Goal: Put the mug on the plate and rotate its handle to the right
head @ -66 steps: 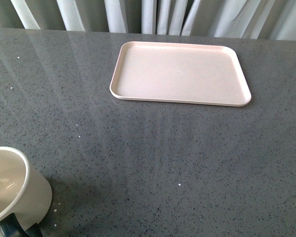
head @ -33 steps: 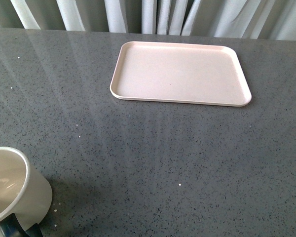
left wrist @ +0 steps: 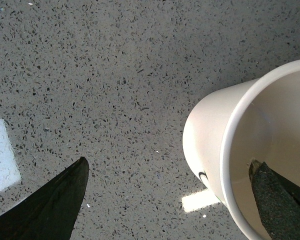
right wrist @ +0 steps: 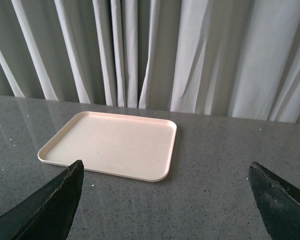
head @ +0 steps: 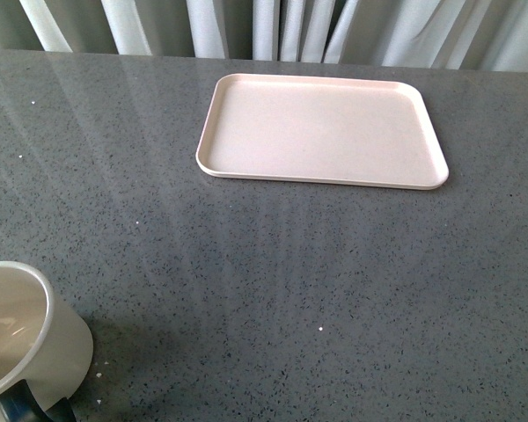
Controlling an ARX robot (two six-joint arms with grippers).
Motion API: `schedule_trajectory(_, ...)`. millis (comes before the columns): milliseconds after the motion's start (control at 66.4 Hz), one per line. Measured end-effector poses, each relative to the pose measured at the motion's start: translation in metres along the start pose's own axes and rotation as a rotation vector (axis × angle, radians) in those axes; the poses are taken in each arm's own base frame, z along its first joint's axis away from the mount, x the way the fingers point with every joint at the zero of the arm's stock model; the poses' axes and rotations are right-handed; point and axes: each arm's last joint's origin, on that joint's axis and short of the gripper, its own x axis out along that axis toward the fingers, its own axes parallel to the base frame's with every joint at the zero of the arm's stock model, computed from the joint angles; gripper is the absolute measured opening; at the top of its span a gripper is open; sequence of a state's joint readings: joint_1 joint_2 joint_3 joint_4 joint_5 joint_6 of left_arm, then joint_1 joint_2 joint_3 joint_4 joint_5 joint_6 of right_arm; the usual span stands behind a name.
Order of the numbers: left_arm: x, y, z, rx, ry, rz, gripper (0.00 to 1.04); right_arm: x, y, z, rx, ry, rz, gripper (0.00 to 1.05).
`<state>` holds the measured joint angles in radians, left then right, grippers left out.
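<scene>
No legible text, label, brand or number in any view.

Only print noted: small black curved mark low on the outer wall of the mug, seen in left wrist view; mostly hidden round the curve of the wall, too little showing to read as a letter or sign.
</scene>
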<state>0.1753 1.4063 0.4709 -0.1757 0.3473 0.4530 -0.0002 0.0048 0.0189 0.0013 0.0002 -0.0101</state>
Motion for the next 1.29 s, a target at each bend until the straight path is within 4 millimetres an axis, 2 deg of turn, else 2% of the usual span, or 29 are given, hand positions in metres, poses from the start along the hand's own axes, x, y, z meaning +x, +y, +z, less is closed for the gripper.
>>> schedule_trajectory(211, 0.003, -0.003, 0.003, 0.023, -0.005, -0.001, 0.64, 0.000, 0.000, 0.000, 0.000, 0.000, 0.000, 0.96)
schedule_trajectory(271, 0.004, -0.006, 0.004, 0.031, -0.006, -0.006, 0.48, 0.000, 0.000, 0.000, 0.000, 0.000, 0.000, 0.96)
schedule_trajectory(437, 0.005, -0.013, 0.006, 0.033, -0.004, -0.025, 0.23, 0.000, 0.000, 0.000, 0.000, 0.000, 0.000, 0.96)
schedule_trajectory(542, -0.001, -0.021, 0.009, 0.027, -0.005, -0.037, 0.02, 0.000, 0.000, 0.000, 0.000, 0.000, 0.000, 0.96)
schedule_trajectory(903, -0.015, -0.043, 0.043, 0.058, -0.055, -0.049, 0.02, 0.000, 0.000, 0.000, 0.000, 0.000, 0.000, 0.96)
schedule_trajectory(1069, -0.012, -0.056, 0.070, 0.078, -0.071, -0.058, 0.02, 0.000, 0.000, 0.000, 0.000, 0.000, 0.000, 0.96)
schedule_trajectory(1295, 0.002, -0.085, 0.123, 0.101, -0.101, -0.100, 0.02, 0.000, 0.000, 0.000, 0.000, 0.000, 0.000, 0.96)
